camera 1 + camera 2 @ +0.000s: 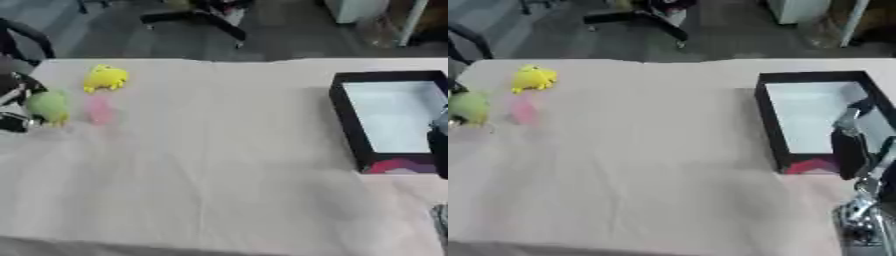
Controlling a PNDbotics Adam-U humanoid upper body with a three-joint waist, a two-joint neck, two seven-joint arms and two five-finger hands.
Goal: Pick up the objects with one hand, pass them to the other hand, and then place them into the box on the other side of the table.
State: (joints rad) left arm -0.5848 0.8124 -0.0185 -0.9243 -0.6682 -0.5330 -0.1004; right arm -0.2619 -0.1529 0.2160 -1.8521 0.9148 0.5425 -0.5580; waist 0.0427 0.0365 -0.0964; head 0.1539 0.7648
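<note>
A yellow plush toy [105,78] lies on the beige cloth near the far left corner. Just in front of it a green rounded object [48,106] is held above the table's left edge, with my left hand [13,100] curled round it from the left. A pale pink object [99,110] lies beside the green one, blurred. The black box [767,120] with a white inside stands at the right. My right hand [850,147] hovers over the box's near right corner, fingers straight and holding nothing.
The box's front wall shows a red-pink patch [811,166]. Beyond the table's far edge stand an office chair base [197,17] and a dark chair [26,35] at the left. The cloth spreads bare between the toys and the box.
</note>
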